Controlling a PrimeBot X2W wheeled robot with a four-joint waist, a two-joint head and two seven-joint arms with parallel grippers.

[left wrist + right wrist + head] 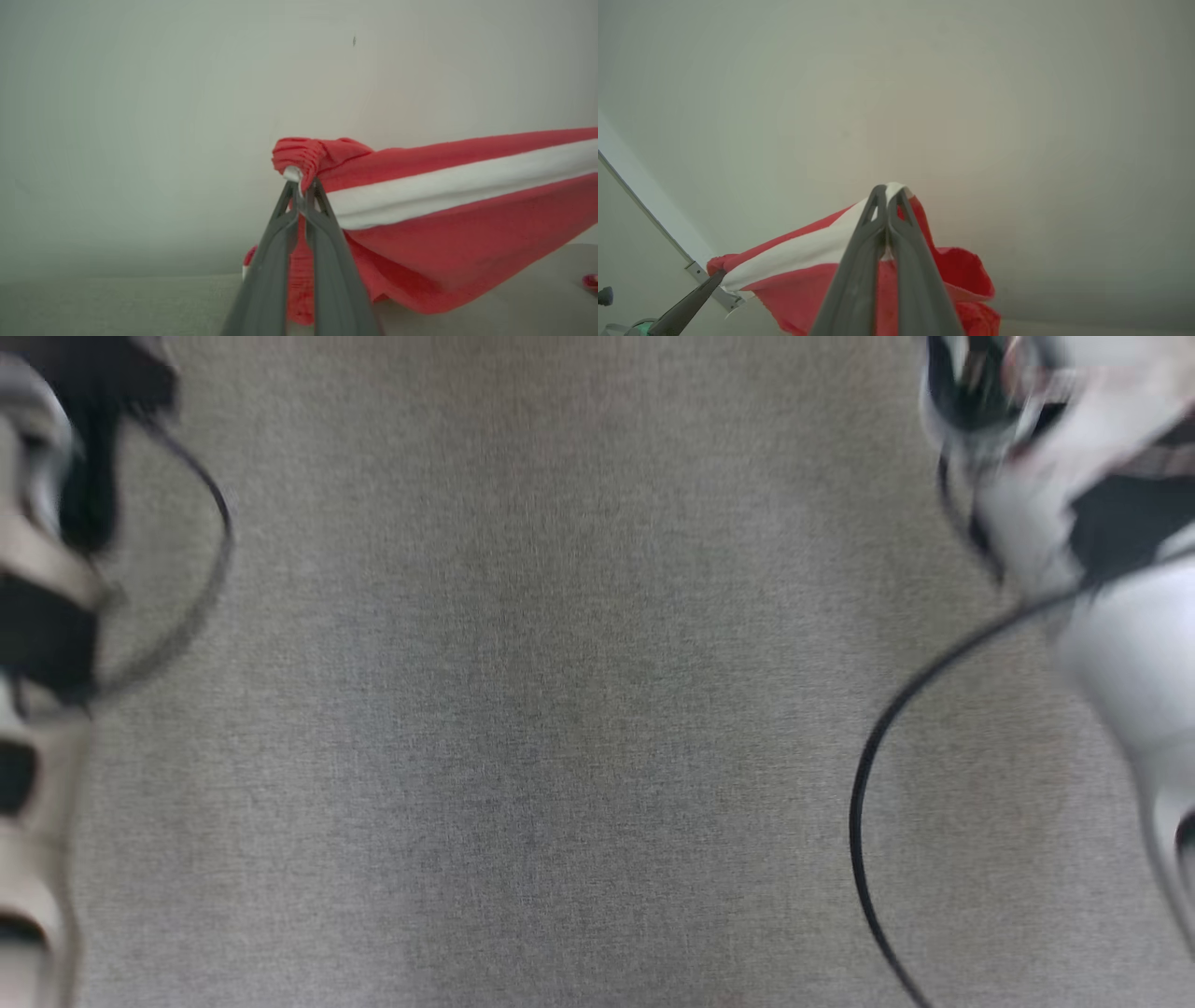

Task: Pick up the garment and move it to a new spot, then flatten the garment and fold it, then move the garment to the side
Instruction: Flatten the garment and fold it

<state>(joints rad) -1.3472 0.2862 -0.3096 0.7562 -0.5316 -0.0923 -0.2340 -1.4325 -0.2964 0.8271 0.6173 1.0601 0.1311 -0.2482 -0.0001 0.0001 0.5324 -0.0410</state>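
While it hangs stretched between the two arms, the red garment [467, 233] shows a broad white stripe [444, 191] running along its length. The left claw [302, 184] has its dark fingers pressed together on a bunched, gathered corner of the cloth, and the fabric runs off to the right of the left wrist view. Its lower folds sag toward the grey desk [560, 709]; whether they touch it cannot be told. The right claw [887, 191] pinches the other end, its fingertips shut on the white stripe, and a loose red fold droops just past them. Behind the cloth stands a pale, plain wall [1017, 116]. In the head view the left forearm [37, 616] and right forearm [1120, 644] are blurred at the edges, each with a black cable [864, 803] looping over the desk.
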